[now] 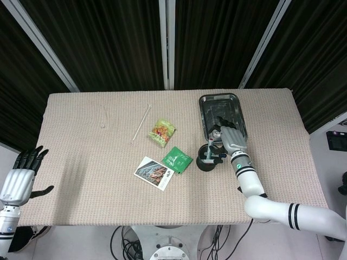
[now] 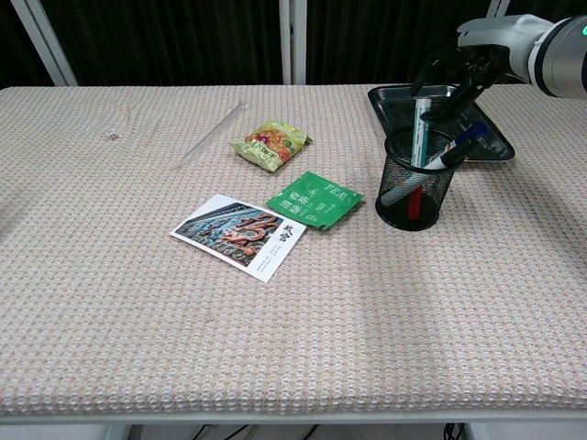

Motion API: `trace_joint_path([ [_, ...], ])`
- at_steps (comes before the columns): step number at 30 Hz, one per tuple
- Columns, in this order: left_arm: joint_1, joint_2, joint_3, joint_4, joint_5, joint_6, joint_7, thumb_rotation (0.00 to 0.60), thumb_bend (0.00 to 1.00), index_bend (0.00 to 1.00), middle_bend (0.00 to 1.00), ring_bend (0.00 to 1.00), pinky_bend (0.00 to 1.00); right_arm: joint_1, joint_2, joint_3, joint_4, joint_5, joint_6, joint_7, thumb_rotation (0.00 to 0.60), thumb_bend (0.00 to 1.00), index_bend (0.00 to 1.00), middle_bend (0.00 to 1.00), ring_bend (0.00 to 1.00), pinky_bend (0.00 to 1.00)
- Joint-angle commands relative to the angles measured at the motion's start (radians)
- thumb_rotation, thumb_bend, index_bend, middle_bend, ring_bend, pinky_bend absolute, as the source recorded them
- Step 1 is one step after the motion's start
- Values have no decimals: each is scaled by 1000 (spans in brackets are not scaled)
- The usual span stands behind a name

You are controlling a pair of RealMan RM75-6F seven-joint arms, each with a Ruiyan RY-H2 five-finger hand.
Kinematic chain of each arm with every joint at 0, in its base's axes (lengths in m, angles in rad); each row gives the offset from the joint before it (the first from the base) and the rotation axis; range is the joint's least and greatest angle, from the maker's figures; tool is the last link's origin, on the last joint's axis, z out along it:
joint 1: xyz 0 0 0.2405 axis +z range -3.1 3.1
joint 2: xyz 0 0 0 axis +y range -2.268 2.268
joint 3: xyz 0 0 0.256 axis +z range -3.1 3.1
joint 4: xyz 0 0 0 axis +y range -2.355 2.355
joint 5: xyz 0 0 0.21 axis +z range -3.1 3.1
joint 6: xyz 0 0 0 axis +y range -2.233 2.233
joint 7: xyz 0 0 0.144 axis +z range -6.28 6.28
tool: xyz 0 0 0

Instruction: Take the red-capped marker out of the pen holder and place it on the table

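The black mesh pen holder stands right of the table's middle, just in front of the tray. Inside it the red-capped marker leans cap down, its red cap showing through the mesh in the chest view. A green-and-white pen and a blue-capped marker stick out of the top. My right hand hovers just above and behind the holder with its fingers apart, holding nothing. My left hand hangs open beyond the table's left edge, seen only in the head view.
A metal tray lies behind the holder. A snack packet, a green tea sachet, a postcard and a clear stick lie mid-table.
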State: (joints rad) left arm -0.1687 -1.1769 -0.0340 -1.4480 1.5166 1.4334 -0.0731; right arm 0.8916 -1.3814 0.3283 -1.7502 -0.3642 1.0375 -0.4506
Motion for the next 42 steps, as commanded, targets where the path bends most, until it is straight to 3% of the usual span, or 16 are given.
trace_joint_path([
  [1, 1, -1, 1, 2, -1, -1, -2, 600, 98, 84, 0, 0, 0, 3, -4, -5, 4, 6, 8, -4, 600, 247, 384, 27, 0, 0],
  [32, 8, 5, 1, -1, -5, -1, -6, 600, 98, 84, 0, 0, 0, -3, 17, -41, -26, -13, -4, 25, 600, 287, 485, 38, 0, 0],
  [42, 10, 8, 0, -6, -6, 2, -4, 600, 97, 84, 0, 0, 0, -14, 25, -44, -51, -51, 17, 41, 600, 326, 591, 64, 0, 0],
])
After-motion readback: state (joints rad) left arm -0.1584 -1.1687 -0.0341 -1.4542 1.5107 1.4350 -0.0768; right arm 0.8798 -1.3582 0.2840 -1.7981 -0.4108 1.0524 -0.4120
